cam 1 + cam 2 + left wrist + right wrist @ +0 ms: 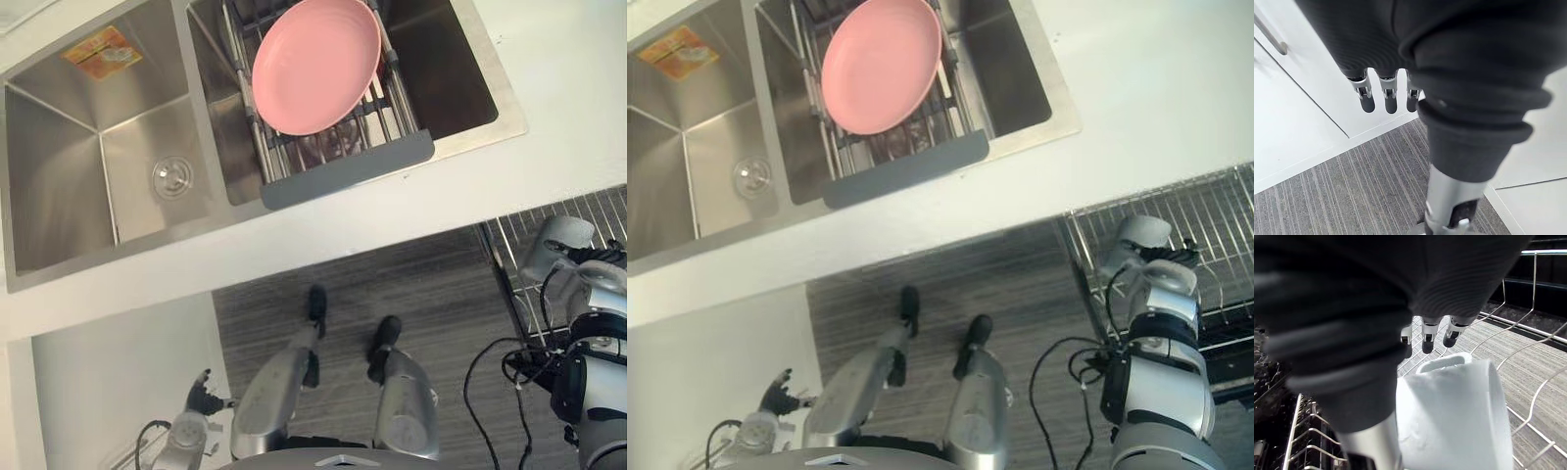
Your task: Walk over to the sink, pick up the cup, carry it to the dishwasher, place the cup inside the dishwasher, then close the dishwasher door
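Note:
A white cup [1459, 416] lies on its side over the wire dishwasher rack [1533, 396], its handle turned toward my right hand's fingers [1425, 340]. Those fingers reach out straight past the cup, and the thumb [1376, 445] rests along its side. From the head, the cup [558, 240] shows at the right edge over the pulled-out rack [602, 211], with my right hand [600, 279] just behind it. My left hand [201, 392] hangs low beside the white cabinet, fingers [1367, 98] relaxed and holding nothing.
A steel double sink [59, 196] is set into the white counter [549, 98]. A pink plate [315, 64] leans in a grey drying rack [348, 171] across the right basin. White cabinet doors [1293, 112] meet the grey striped floor [431, 284].

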`<state>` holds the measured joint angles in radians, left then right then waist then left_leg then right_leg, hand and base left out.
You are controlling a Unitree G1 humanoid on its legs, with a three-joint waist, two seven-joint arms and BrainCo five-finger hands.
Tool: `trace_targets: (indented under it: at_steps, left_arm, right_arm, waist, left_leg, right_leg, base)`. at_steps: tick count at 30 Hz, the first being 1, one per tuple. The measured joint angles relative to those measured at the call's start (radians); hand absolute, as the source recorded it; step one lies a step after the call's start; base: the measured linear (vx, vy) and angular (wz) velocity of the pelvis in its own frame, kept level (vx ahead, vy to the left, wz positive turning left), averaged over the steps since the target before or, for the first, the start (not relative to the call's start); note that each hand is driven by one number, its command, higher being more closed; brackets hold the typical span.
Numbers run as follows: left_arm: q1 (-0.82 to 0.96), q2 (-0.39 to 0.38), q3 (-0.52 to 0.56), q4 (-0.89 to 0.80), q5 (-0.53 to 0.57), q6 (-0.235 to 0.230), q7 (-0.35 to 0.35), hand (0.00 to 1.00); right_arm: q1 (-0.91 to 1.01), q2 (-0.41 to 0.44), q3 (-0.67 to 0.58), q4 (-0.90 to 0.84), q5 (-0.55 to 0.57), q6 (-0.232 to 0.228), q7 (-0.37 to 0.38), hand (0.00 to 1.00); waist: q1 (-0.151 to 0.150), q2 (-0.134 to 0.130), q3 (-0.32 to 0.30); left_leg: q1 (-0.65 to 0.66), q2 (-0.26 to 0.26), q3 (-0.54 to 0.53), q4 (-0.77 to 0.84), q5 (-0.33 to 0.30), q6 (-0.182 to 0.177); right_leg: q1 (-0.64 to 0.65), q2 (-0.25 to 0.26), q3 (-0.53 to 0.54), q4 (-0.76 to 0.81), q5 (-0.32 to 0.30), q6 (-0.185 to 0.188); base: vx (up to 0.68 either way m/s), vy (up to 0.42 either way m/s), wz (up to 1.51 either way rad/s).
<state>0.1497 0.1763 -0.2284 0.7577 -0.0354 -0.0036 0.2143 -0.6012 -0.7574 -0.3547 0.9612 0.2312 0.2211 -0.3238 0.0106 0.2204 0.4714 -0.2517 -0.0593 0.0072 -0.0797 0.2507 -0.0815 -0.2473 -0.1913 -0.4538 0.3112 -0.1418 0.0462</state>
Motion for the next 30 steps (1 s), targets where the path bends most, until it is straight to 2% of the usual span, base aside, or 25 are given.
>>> trace_targets:
  at_steps: [6, 9, 12, 13, 15, 16, 18, 24, 28, 30]
  left_arm:
    - [0.01, 0.001, -0.008, -0.024, 0.017, 0.0, -0.001, 0.0]
    - [0.011, 0.001, -0.008, -0.042, 0.021, -0.002, -0.002, 0.0]
    - [0.011, 0.001, -0.005, -0.038, 0.042, 0.004, -0.001, 0.0]
    - [0.012, 0.001, -0.004, -0.038, 0.044, 0.004, -0.001, 0.0]
    - [0.017, 0.003, 0.016, -0.028, 0.061, 0.005, 0.0, 0.0]
    - [0.016, 0.004, 0.023, -0.026, 0.062, 0.007, -0.001, 0.0]
    - [0.016, 0.009, 0.032, -0.022, 0.085, 0.009, -0.001, 0.0]
    - [0.022, 0.009, 0.05, 0.016, 0.128, 0.027, -0.002, 0.0]
    - [0.02, 0.004, 0.072, 0.033, 0.128, 0.028, -0.002, 0.0]
    - [0.017, 0.003, 0.077, 0.056, 0.128, 0.029, -0.001, 0.0]
  right_arm:
    - [0.024, 0.001, -0.003, -0.006, 0.062, -0.026, 0.019, 0.0]
    - [0.086, 0.019, -0.012, -0.084, 0.121, -0.059, 0.021, 0.0]
    - [0.141, 0.057, -0.013, -0.162, 0.159, -0.085, 0.025, 0.0]
    - [0.156, 0.068, -0.013, -0.172, 0.166, -0.088, 0.031, 0.0]
    - [0.196, 0.12, -0.013, -0.206, 0.204, -0.091, 0.043, 0.0]
    - [0.203, 0.13, -0.013, -0.207, 0.21, -0.092, 0.047, 0.0]
    - [0.238, 0.152, -0.025, -0.222, 0.247, -0.112, 0.056, 0.0]
    - [0.322, 0.199, -0.106, -0.449, 0.295, -0.192, 0.059, 0.0]
    - [0.396, 0.235, -0.167, -0.611, 0.344, -0.217, 0.064, 0.0]
    - [0.442, 0.267, -0.173, -0.704, 0.374, -0.245, 0.063, 0.0]
  waist:
    - [-0.007, 0.0, 0.0]
    - [-0.006, -0.003, -0.002]
    - [-0.015, -0.014, -0.009]
    - [-0.016, -0.02, -0.017]
    - [-0.015, -0.054, -0.063]
    - [-0.016, -0.063, -0.074]
    - [-0.023, -0.094, -0.101]
    - [-0.027, -0.128, -0.182]
    - [-0.046, -0.149, -0.208]
    - [-0.064, -0.166, -0.236]
  left_leg:
    - [0.0, 0.0, -0.004, 0.0, -0.005, 0.0]
    - [0.022, 0.003, 0.022, -0.005, -0.039, 0.017]
    - [0.061, 0.009, 0.09, -0.006, -0.062, 0.039]
    - [0.068, 0.009, 0.105, -0.006, -0.064, 0.043]
    - [0.084, 0.009, 0.13, -0.005, -0.067, 0.048]
    - [0.089, 0.009, 0.132, -0.005, -0.065, 0.05]
    - [0.127, 0.011, 0.138, -0.004, -0.066, 0.049]
    - [0.17, 0.046, 0.19, -0.005, -0.093, 0.057]
    - [0.197, 0.062, 0.226, -0.005, -0.107, 0.072]
    - [0.203, 0.07, 0.245, -0.005, -0.113, 0.079]
  right_leg:
    - [0.002, -0.003, -0.008, 0.017, -0.002, 0.003]
    - [0.01, -0.009, -0.001, 0.041, -0.006, 0.001]
    - [0.039, -0.016, 0.014, 0.048, -0.01, 0.007]
    - [0.042, -0.017, 0.019, 0.049, -0.011, 0.009]
    - [0.045, -0.018, 0.043, 0.051, -0.014, 0.012]
    - [0.05, -0.017, 0.045, 0.05, -0.014, 0.012]
    - [0.096, -0.012, 0.048, 0.028, -0.014, 0.013]
    - [0.15, 0.044, 0.089, -0.073, 0.026, 0.013]
    - [0.186, 0.074, 0.121, -0.138, 0.062, 0.012]
    - [0.197, 0.088, 0.141, -0.176, 0.082, 0.01]
  base:
    - [-0.03, 0.018, 0.08]
    - [-0.02, 0.024, -0.07]
    - [0.0, 0.021, -0.16]
    - [0.04, 0.015, -0.19]
    - [0.06, 0.011, -0.25]
    - [0.09, -0.006, -0.14]
    - [0.07, -0.013, -0.06]
    - [0.0, -0.015, -0.28]
    - [0.0, 0.005, -0.35]
    - [0.03, 0.0, -0.34]
